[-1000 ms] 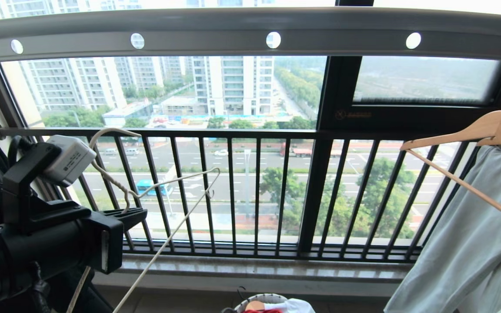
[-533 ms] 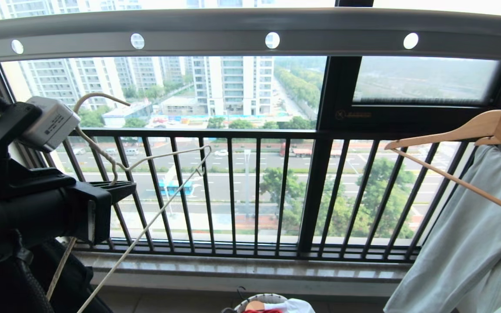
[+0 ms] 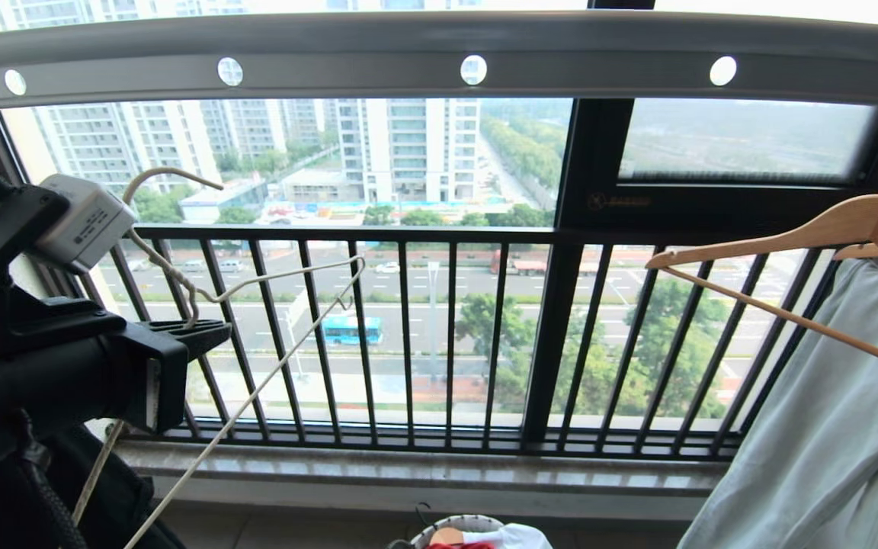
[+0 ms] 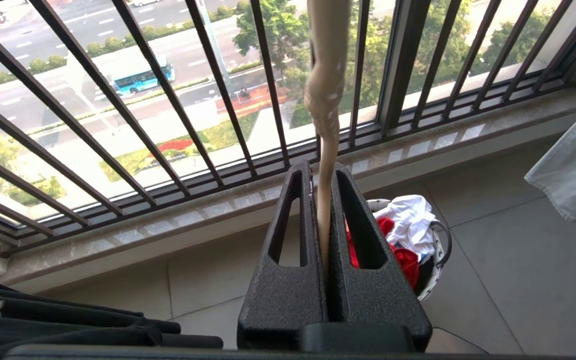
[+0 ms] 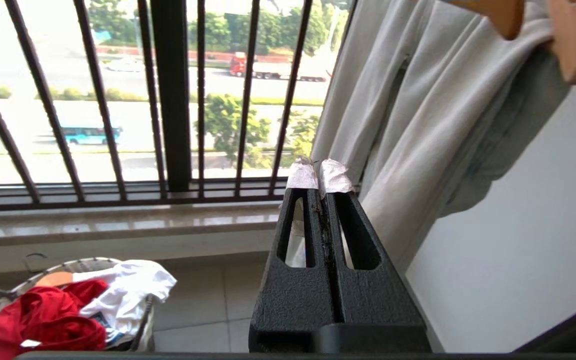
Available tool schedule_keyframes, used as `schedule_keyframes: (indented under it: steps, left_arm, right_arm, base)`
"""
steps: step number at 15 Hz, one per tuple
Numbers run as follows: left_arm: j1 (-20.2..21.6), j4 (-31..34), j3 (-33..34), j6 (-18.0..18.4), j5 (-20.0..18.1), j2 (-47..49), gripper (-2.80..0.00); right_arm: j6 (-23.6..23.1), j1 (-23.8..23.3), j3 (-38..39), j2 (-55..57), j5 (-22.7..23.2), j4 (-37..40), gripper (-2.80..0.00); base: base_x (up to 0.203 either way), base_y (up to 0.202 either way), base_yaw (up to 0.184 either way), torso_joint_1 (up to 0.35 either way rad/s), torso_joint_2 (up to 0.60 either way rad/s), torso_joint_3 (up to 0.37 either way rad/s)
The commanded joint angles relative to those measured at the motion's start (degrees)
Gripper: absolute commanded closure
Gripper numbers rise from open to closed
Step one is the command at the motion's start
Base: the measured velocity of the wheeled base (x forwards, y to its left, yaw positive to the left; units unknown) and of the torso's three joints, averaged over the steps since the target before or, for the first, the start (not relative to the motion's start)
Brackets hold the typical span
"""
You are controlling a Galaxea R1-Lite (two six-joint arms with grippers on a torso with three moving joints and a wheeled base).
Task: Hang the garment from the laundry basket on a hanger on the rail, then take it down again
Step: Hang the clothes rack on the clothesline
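While the red garment (image 5: 43,315) lies crumpled in the laundry basket (image 5: 144,320) on the tiled floor below the window sill, partly under a white piece of cloth (image 5: 128,287), the cream-white hanger (image 3: 256,381) is up in the air at the left. Its twisted neck sits pinched between the jaws of the left gripper (image 3: 206,333), which are closed tight on the wire; the bent hook (image 3: 157,177) rises above the gripper, well below the rail (image 3: 378,69) and not on it. One arm of the hanger slants down toward the floor in front of the black window railing (image 3: 447,335). The grey rail with its round holes spans the top of the head view. At the right, a light-wood hanger (image 3: 835,229) carries a pale grey-green garment (image 3: 828,435). The right gripper (image 5: 318,175) is near that garment, its taped tips pressed together with nothing between them, and the basket lies below and to one side of it.
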Motion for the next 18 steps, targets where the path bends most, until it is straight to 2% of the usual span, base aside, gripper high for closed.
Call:
schedule_keyframes:
  steps: [1, 4, 5, 8, 13, 16, 18]
  left_arm:
    - [0.01, -0.23, 0.22, -0.04, -0.06, 0.85, 0.0]
    - [0.01, -0.92, 0.21, -0.32, -0.08, 2.46, 0.0]
    - [0.01, -2.15, 0.34, -0.54, -0.08, 2.91, 0.0]
    - [0.01, -12.24, 1.46, -3.01, 0.15, 4.06, 0.0]
    - [0.08, -13.54, 2.14, -2.69, 1.68, 3.79, 0.0]
    - [0.03, -25.19, 6.58, -2.4, 1.57, 6.45, 0.0]
    - [1.25, -36.68, 10.82, 2.09, 1.71, 8.8, 0.0]
  right_arm:
    - [2.53, -0.04, 5.57, -2.19, 7.49, -7.28, 0.0]
    - [4.45, -0.05, 10.03, -2.22, 16.59, -10.12, 0.0]
    - [4.37, -0.05, 9.88, -2.22, 17.16, -10.51, 0.0]
    - [5.83, -0.05, 9.88, -2.22, 17.11, -10.54, 0.0]
    - [6.56, -0.05, 9.88, -2.22, 16.95, -10.55, 0.0]
    - [6.56, -0.05, 9.88, -2.22, 16.9, -10.6, 0.0]
    - [6.56, -0.05, 9.88, -2.22, 16.96, -10.6, 0.0]
  base:
    - [0.0, 0.0, 0.0, 0.0, 0.0, 0.0]
    - [0.0, 0.0, 0.0, 0.0, 0.0, 0.0]
    - [0.0, 0.0, 0.0, 0.0, 0.0, 0.0]
    - [0.0, 0.0, 0.0, 0.0, 0.0, 0.0]
    - [0.0, 0.0, 0.0, 0.0, 0.0, 0.0]
    - [0.0, 0.0, 0.0, 0.0, 0.0, 0.0]
    - [0.0, 0.0, 0.0, 0.0, 0.0, 0.0]
